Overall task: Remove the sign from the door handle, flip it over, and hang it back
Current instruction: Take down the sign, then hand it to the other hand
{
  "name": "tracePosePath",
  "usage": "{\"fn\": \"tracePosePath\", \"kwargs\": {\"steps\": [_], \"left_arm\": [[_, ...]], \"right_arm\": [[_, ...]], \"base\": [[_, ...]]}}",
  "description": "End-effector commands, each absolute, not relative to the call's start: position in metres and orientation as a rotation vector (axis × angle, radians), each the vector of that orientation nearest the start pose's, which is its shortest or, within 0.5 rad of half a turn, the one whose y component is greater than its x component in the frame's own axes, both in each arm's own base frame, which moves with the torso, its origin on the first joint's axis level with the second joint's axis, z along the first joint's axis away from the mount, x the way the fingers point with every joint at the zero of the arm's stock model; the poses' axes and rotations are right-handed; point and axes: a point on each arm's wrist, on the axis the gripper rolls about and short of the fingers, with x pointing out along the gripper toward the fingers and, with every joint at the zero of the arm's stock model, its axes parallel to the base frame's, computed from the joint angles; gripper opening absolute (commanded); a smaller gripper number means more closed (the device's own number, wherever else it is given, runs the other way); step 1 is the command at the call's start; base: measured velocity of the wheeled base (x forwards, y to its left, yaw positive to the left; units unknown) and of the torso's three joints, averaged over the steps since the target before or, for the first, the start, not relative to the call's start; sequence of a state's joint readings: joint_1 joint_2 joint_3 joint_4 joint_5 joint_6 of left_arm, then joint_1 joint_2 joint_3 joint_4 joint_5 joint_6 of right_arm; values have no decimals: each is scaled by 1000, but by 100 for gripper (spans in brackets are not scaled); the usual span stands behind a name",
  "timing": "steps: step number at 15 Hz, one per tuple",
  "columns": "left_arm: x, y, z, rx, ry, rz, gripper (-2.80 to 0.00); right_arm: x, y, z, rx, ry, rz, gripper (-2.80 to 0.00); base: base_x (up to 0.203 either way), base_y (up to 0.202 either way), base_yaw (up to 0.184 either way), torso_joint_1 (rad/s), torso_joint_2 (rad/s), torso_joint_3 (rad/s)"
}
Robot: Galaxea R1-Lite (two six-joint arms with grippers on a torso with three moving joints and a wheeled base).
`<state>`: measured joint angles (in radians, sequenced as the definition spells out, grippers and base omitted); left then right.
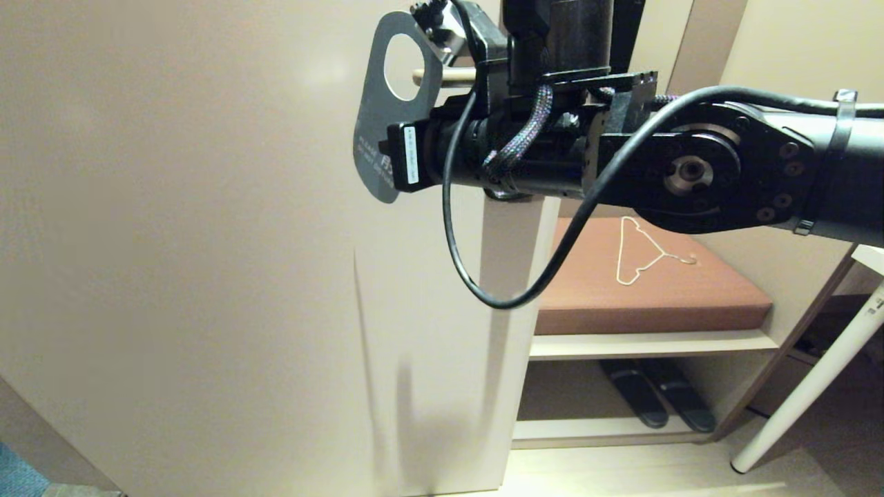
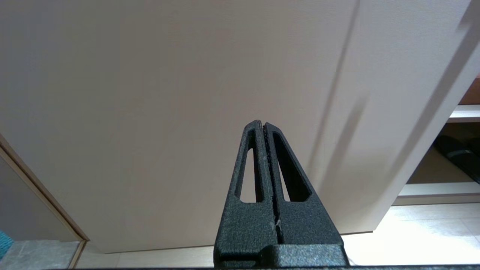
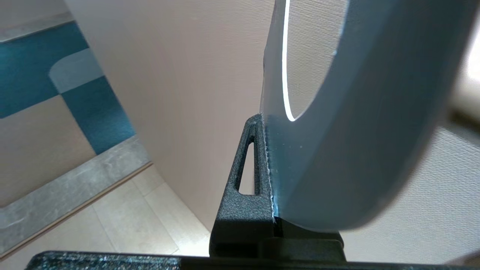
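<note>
The right gripper is squeezed tight on the grey card sign with the big round hole, holding it up by the beige door. Through the hole peeks the tip of the slim cream door handle. The left gripper hangs low by the door, pressed together and holding nothing.

You see a wide beige door that fills the left part of the head view. To the right of it there is a brown cushion on a pale shelf, and a white wire hanger lies flat on this cushion. Under the shelf you find a pair of dark slippers, side by side. A white table leg stands slanted at the far right. At the lower left corner, a small piece of teal carpet shows.
</note>
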<state>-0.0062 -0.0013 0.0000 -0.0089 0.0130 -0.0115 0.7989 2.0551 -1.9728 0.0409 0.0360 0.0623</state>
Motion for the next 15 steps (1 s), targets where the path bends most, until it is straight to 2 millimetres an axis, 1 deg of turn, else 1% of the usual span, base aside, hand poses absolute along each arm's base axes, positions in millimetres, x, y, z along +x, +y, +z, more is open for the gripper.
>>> {"fn": "tracePosePath", "kwargs": {"steps": [1, 4, 7, 15], "left_arm": [[-23, 0, 76, -12, -9, 8, -280], [-23, 0, 76, -12, -9, 8, -280], [-23, 0, 76, -12, -9, 8, -280], [-23, 0, 76, -14, -9, 8, -280]], "right_arm": [[291, 303, 315, 13, 141, 836, -280], [288, 301, 319, 14, 139, 839, -280], [282, 295, 324, 15, 138, 857, -280], [244, 261, 342, 8, 147, 867, -280]], "base": [[0, 0, 0, 0, 0, 0], [0, 0, 0, 0, 0, 0], [0, 0, 0, 0, 0, 0], [0, 0, 0, 0, 0, 0]]}}
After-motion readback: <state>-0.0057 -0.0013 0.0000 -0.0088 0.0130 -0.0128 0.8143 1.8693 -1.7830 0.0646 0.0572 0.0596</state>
